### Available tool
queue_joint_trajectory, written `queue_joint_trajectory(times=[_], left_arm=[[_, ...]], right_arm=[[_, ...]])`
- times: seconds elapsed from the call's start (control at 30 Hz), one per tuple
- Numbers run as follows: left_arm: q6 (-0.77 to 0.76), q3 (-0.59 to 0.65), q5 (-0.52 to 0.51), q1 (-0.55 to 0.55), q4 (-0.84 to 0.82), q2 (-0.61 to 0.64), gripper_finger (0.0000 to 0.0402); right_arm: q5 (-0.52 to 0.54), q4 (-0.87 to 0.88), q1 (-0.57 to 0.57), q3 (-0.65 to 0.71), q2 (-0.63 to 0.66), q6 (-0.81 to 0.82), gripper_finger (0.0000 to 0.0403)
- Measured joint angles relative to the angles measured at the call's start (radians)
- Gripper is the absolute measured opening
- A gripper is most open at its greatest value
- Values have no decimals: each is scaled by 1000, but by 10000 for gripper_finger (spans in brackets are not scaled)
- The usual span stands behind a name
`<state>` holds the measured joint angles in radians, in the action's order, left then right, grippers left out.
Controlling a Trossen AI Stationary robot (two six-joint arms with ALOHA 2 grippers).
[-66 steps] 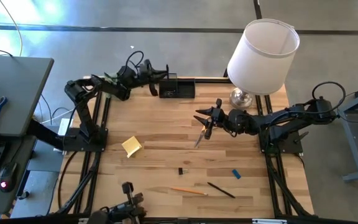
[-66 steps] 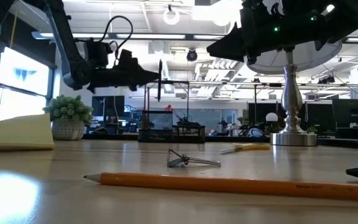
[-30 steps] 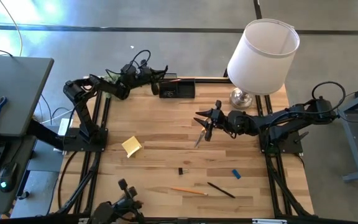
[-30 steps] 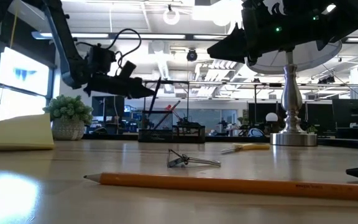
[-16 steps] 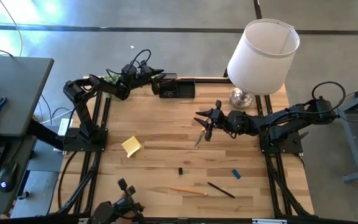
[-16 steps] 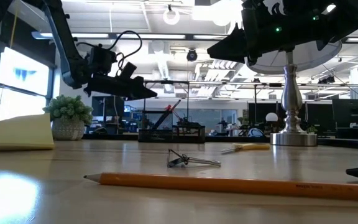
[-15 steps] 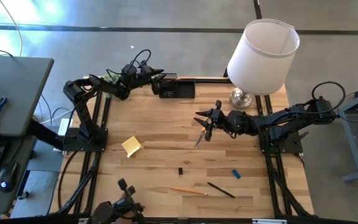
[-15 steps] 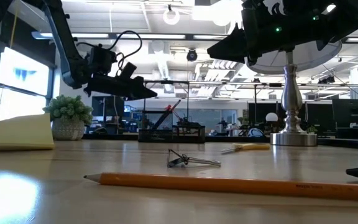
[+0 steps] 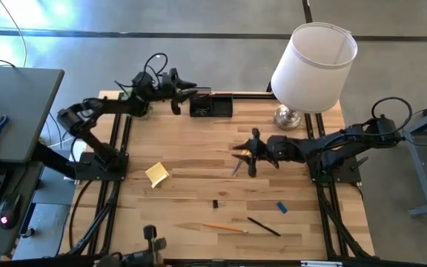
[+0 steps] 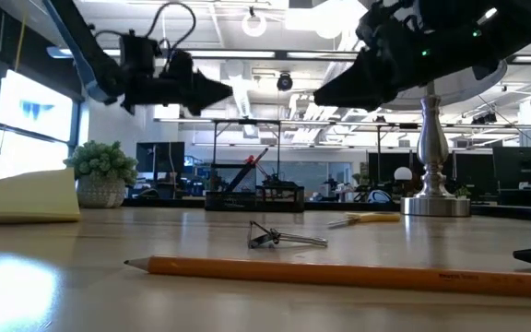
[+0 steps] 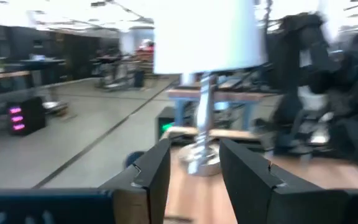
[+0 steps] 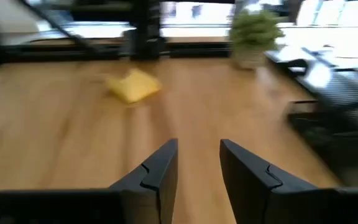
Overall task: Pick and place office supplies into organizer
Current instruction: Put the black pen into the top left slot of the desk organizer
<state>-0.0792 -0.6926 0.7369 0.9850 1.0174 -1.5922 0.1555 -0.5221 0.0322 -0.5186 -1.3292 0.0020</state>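
Organizer (image 9: pixel 211 106): located at the table's 12 o'clock edge. Left gripper (image 9: pixel 178 93): raised just beside the organizer at its 9 o'clock, fingers (image 11: pixel 151 171) spread, empty. Right gripper (image 9: pixel 252 152): at table centre above the scissors (image 9: pixel 237 164), fingers (image 12: pixel 157 168) spread, empty.

Bright daylight, motion-blurred wrist views
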Motion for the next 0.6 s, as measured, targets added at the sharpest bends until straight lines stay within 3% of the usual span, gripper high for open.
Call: queue_joint_trajectory(times=[0.1,0.27,0.6], left_arm=[[28,0,4,-41,-87,75,112],[181,0,-109,-163,-264,186,90],[185,0,-117,-348,-349,260,70]], right_arm=[[-11,54,51,-12,1,35,115],[40,257,169,-82,1,153,115],[392,527,535,-220,0,434,115]])
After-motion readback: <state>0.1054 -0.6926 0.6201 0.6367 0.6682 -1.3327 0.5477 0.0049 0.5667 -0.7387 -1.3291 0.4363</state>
